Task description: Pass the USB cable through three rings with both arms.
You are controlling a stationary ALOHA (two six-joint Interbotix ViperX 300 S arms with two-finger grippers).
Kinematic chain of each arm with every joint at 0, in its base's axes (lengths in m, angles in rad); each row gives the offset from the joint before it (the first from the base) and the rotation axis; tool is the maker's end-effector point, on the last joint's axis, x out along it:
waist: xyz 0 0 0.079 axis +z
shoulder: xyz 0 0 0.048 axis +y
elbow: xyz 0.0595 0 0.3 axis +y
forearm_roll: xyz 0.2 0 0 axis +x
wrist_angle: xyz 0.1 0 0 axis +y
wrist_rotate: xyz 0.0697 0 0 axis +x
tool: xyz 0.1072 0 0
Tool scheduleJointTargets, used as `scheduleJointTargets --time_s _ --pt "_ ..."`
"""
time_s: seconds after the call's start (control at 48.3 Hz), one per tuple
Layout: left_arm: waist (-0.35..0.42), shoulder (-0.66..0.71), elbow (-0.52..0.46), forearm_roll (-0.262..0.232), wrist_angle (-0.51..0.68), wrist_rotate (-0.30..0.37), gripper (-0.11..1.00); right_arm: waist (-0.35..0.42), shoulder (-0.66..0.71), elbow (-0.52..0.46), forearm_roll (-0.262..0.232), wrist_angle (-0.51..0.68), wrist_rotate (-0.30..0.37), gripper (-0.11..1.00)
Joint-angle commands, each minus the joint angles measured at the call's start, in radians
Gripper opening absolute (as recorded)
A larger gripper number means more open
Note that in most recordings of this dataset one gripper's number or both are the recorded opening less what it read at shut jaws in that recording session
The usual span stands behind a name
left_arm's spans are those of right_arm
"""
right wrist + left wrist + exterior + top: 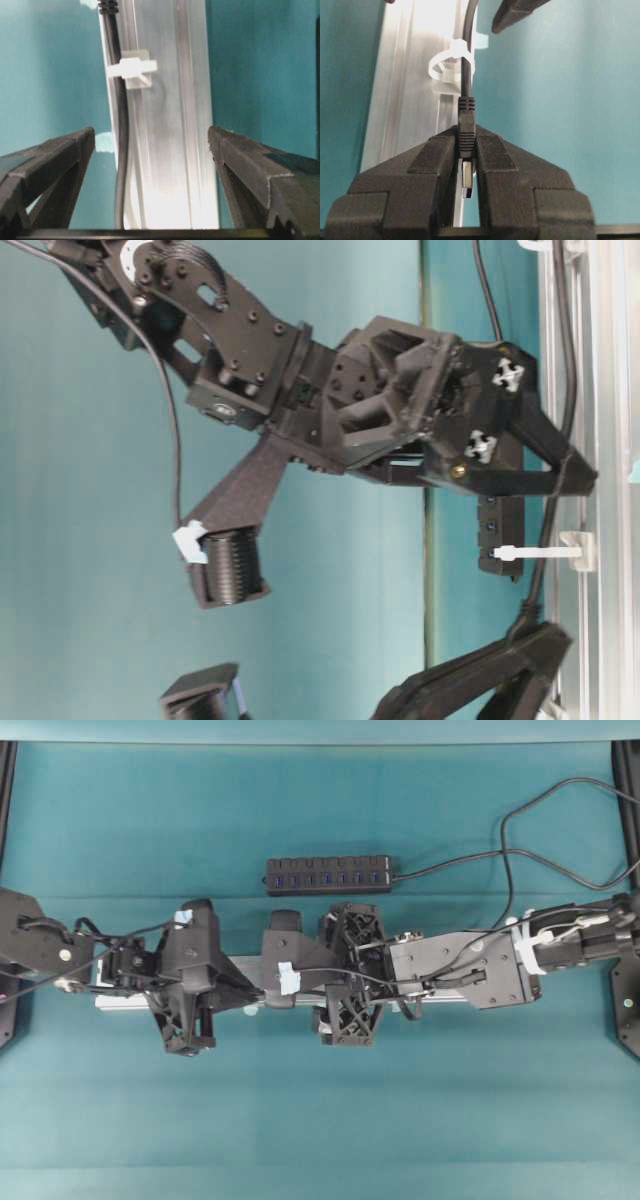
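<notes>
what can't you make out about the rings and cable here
- Overhead: the rail is partly hidden under both arms and the rings are hard to make out.
- Left wrist: one ring shows; the left claw covers part of the USB plug.
- Right wrist: the cable runs off the top edge.

Even, bright light with soft shadows; the aluminium rail (165,125) glares white in both wrist views, whose near gripper edges seem slightly blurred.
</notes>
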Motion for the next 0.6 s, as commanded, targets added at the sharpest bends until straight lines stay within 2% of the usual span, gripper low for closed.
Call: scheduleJointTargets --time_s 0.0,0.331,0.58 --pt "-0.002 -0.051 -0.006 0.002 0.017 0.006 0.13 0.0 -0.026 -0.02 -0.005 -0.014 0.003 0.68" --pt "0.005 -0.202 -0.011 0.002 0.089 0.012 0.13 -0.006 -0.014 -0.058 -0.005 -0.133 0.008 0.67" --pt "0.015 -0.233 -0.012 0.002 0.146 0.012 0.13 -0.012 0.014 -0.143 -0.005 -0.201 0.008 0.67"
